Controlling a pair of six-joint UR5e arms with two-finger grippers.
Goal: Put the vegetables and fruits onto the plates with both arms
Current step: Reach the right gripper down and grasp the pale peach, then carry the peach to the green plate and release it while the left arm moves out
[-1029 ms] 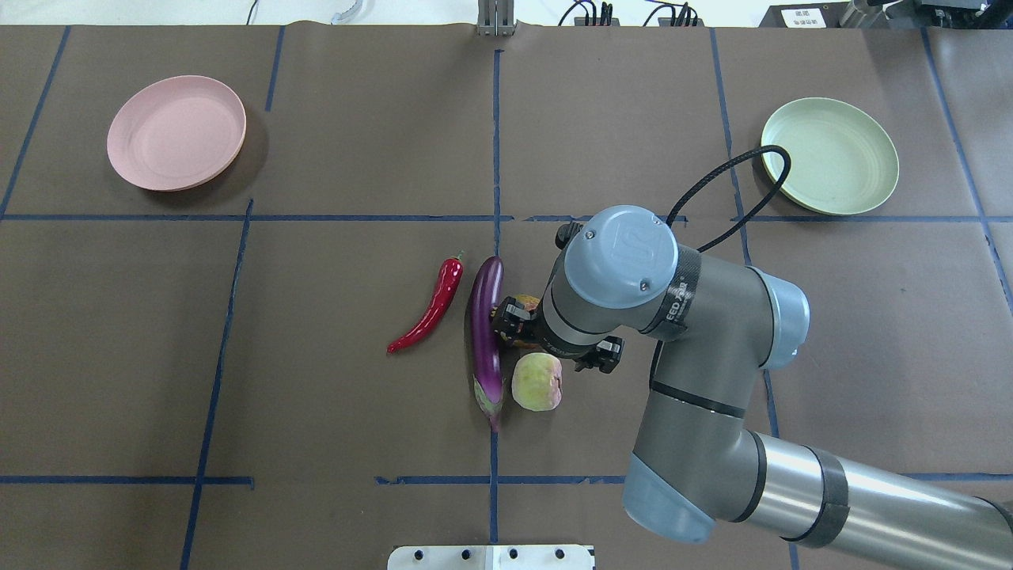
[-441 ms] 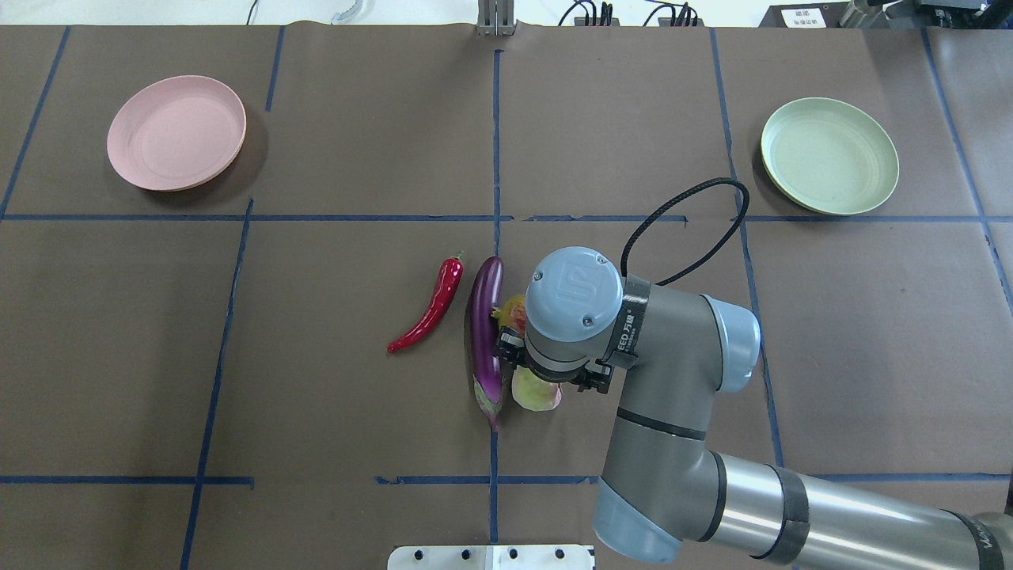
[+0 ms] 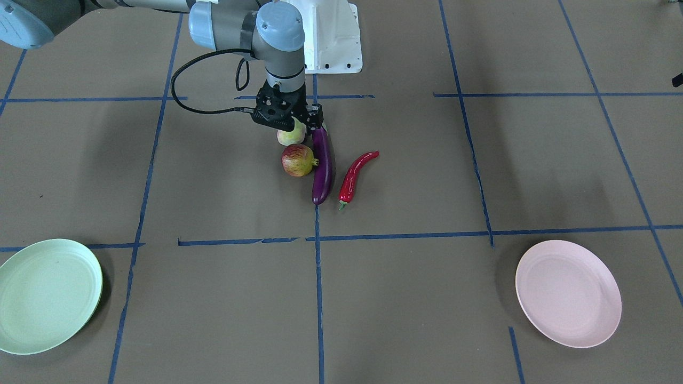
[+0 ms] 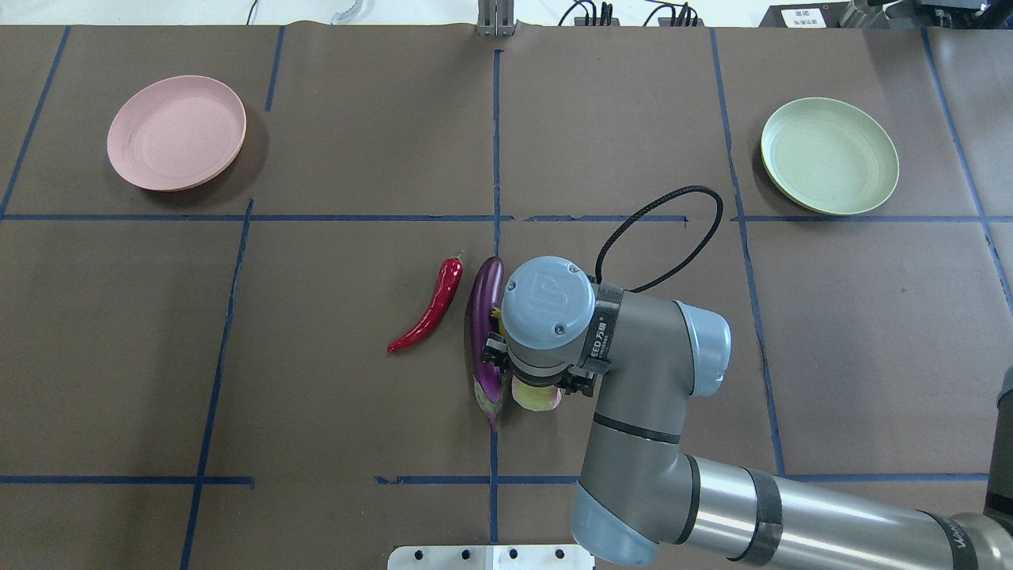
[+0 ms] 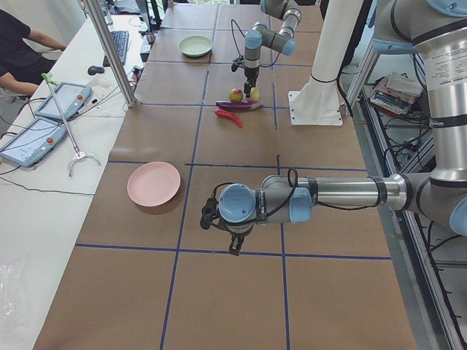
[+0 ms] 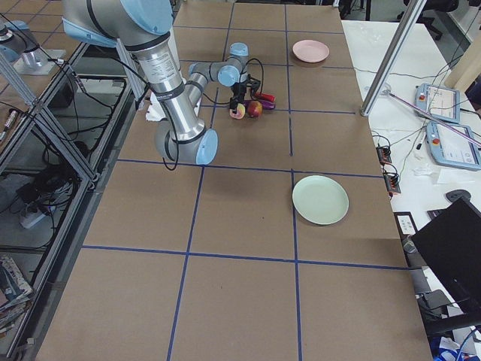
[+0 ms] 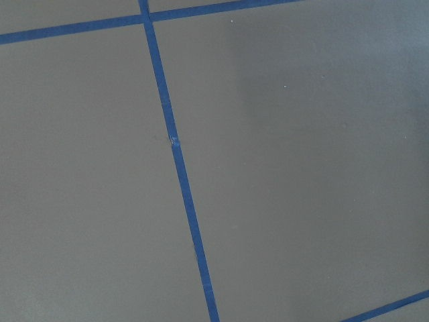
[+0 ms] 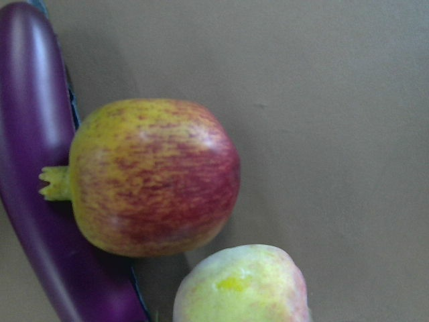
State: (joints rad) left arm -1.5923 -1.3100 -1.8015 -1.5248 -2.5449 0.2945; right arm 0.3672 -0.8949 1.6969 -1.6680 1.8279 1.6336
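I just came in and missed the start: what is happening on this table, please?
The right arm's tool sits low over the peach-like fruit, beside the pomegranate, eggplant and chili pepper; a grasp cannot be confirmed. The green plate and pink plate are both empty. The left tool hangs over bare table, far from the food.

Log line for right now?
right gripper open over peach | left gripper over table, state unclear | pomegranate, eggplant, chili on table | green plate, pink plate empty

Grey-silver jointed right arm (image 4: 633,372) and left arm (image 5: 328,193), light blue screwed joint caps (image 4: 548,297), looping black cable (image 4: 695,188).
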